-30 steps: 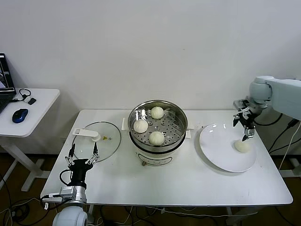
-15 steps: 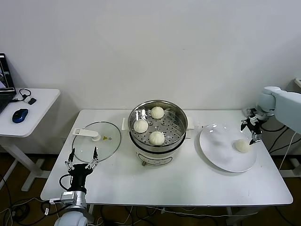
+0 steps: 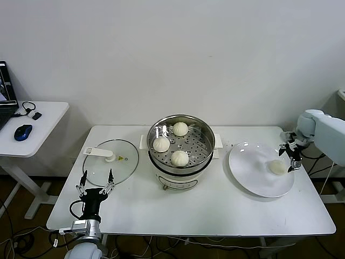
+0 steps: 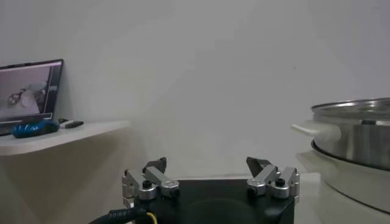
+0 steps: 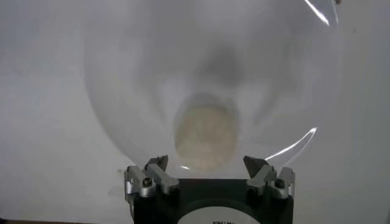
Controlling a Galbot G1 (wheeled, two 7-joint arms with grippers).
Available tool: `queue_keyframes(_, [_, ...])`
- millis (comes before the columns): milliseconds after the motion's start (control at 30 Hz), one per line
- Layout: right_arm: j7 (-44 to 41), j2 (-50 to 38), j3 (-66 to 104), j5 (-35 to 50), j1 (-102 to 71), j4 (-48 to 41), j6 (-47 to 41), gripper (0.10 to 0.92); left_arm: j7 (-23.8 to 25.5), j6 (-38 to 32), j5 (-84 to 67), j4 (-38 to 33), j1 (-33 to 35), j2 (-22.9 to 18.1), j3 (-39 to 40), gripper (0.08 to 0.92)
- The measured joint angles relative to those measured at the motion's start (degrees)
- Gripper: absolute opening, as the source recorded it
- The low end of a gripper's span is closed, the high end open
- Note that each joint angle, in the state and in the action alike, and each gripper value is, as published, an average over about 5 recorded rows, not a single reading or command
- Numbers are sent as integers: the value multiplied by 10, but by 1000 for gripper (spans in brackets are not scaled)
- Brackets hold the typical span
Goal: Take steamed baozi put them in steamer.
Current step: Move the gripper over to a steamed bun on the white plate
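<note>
The shiny steel steamer (image 3: 181,159) stands mid-table with three cream-white baozi on its perforated tray: one at the back (image 3: 180,129), one on the left (image 3: 161,144), one in front (image 3: 179,157). The fourth baozi (image 3: 277,167) lies on the white plate (image 3: 253,174) at the right. My right gripper (image 3: 291,155) is open at the plate's right edge, right beside this bun; in the right wrist view the bun (image 5: 205,137) lies just beyond the spread fingertips (image 5: 206,163). My left gripper (image 3: 96,178) is open and empty near the table's front left; its wrist view shows the steamer's side (image 4: 356,146).
A flat glass lid (image 3: 111,162) with a white handle lies left of the steamer. A small side table (image 3: 32,127) with a blue mouse (image 3: 22,132) stands at the far left. The wall runs behind the table.
My right gripper has moved right and lower, from above the bun to the plate's right edge beside it. My left gripper has drawn back slightly toward the table's front.
</note>
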Motion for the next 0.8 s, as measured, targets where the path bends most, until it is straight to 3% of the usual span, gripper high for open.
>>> queue_keyframes(600, [6,26,66,-23,-55,-48,8,823,0,0,2,6,-6,0,0,823])
queue_keyframes(800, [7,26,71,-27,-56,-49,7,723,0,1,2,5,-7,1,0,823])
